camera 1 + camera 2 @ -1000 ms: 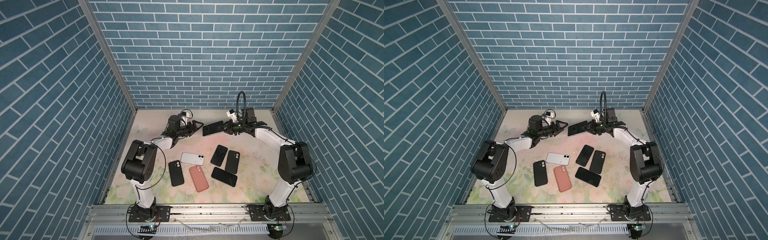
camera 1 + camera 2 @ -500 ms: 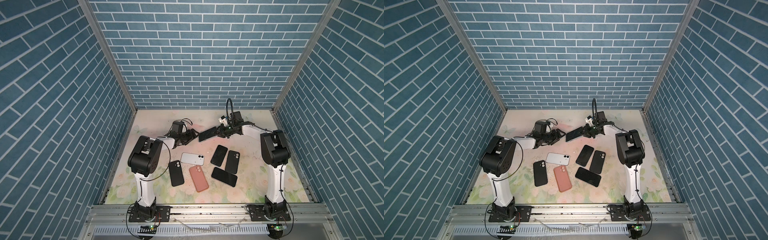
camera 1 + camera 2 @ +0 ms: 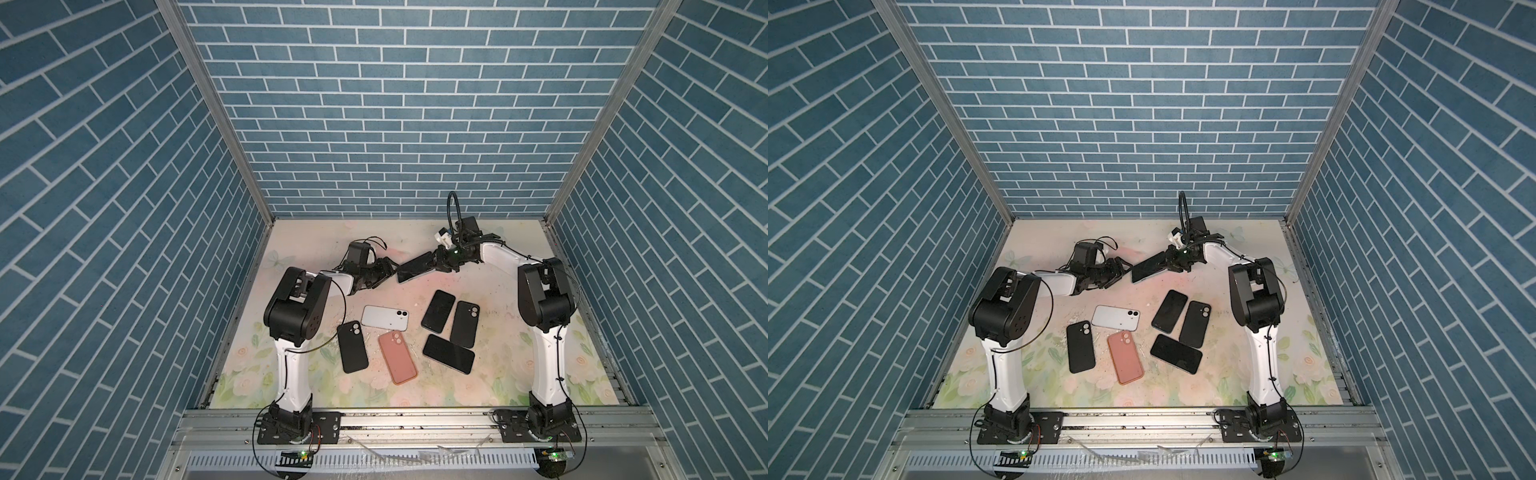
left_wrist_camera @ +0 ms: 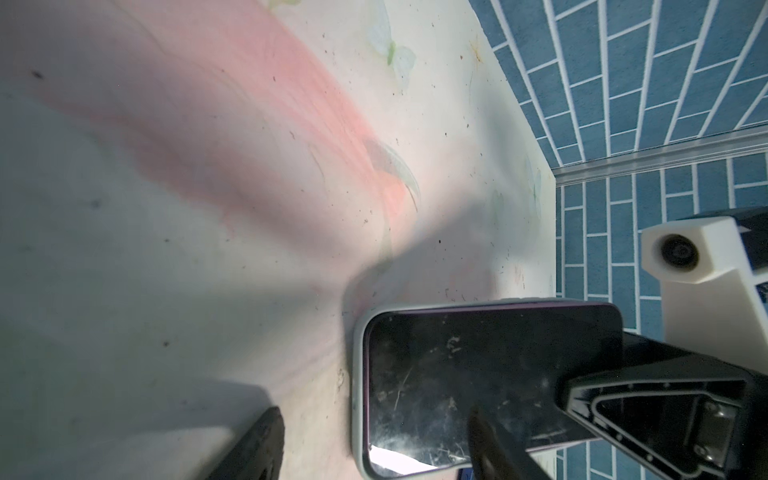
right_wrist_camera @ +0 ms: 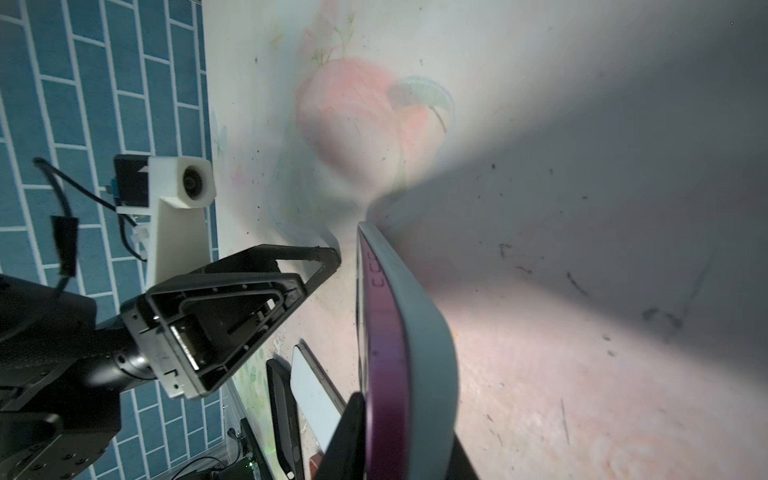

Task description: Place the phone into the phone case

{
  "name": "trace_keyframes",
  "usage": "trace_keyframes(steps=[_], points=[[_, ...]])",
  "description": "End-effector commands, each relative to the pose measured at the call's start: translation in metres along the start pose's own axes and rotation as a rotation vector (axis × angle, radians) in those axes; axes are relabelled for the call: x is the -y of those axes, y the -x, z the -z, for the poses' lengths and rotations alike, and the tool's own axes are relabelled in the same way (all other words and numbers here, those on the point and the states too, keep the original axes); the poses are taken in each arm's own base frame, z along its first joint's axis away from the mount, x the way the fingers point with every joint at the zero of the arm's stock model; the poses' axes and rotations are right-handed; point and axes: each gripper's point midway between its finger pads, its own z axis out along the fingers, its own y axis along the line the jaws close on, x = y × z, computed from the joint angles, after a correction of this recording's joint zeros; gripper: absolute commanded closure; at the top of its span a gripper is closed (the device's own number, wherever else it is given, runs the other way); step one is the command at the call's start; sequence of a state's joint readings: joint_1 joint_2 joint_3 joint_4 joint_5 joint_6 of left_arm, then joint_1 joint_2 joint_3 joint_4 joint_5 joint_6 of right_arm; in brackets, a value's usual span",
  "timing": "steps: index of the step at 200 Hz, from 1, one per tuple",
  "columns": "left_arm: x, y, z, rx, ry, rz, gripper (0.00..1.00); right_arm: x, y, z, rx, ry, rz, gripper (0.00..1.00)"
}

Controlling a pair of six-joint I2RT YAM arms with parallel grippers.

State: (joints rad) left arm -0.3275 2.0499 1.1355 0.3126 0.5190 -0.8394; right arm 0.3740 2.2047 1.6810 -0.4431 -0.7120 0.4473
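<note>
A purple phone (image 3: 415,268) sits in a grey phone case (image 5: 419,332) at the back of the floral mat, tilted with its free end low, in both top views (image 3: 1148,268). The grey rim frames its dark screen (image 4: 478,374), and its purple edge (image 5: 380,332) shows beside the case. My right gripper (image 3: 442,264) (image 5: 405,453) is shut on the phone's far end, one finger on the screen and one behind the case. My left gripper (image 3: 384,272) (image 4: 374,453) is open just beside the free end, holding nothing.
Nearer the front lie a white phone (image 3: 384,318), a black case (image 3: 352,347), a pink case (image 3: 397,363) and three dark phones (image 3: 437,305) (image 3: 465,324) (image 3: 449,353). Blue brick walls close the back and sides.
Both grippers have come down towards the mat, and the held phone with them. The left gripper's jaws have narrowed a little. The right gripper still holds the phone.
</note>
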Motion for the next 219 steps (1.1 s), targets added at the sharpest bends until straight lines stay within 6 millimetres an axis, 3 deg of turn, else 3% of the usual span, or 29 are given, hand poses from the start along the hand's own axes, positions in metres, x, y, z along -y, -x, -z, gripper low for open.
trace_keyframes(steps=[1, 76, 107, 137, 167, 179, 219], points=[[-0.013, -0.007, -0.009, -0.018, 0.037, 0.013, 0.31, 0.046, -0.014, -0.012, -0.048, -0.164, 0.013, 0.67], [-0.014, -0.010, -0.017, -0.029, 0.041, 0.021, 0.40, 0.066, -0.015, -0.014, -0.059, -0.256, 0.025, 0.53], [-0.013, -0.012, -0.022, -0.039, 0.039, 0.020, 0.45, 0.072, -0.016, -0.013, -0.063, -0.288, 0.025, 0.53], [-0.013, -0.013, -0.026, -0.045, 0.043, 0.023, 0.48, 0.055, -0.014, -0.012, -0.043, -0.206, 0.052, 0.56], [-0.014, -0.015, -0.028, -0.053, 0.045, 0.024, 0.51, 0.029, -0.013, -0.008, -0.002, -0.083, 0.105, 0.56], [-0.016, -0.015, -0.028, -0.053, 0.047, 0.027, 0.51, 0.010, -0.009, 0.002, 0.016, -0.029, 0.133, 0.56], [-0.018, -0.019, -0.032, -0.065, 0.039, 0.041, 0.53, -0.005, -0.012, 0.002, 0.008, 0.064, 0.133, 0.59]])
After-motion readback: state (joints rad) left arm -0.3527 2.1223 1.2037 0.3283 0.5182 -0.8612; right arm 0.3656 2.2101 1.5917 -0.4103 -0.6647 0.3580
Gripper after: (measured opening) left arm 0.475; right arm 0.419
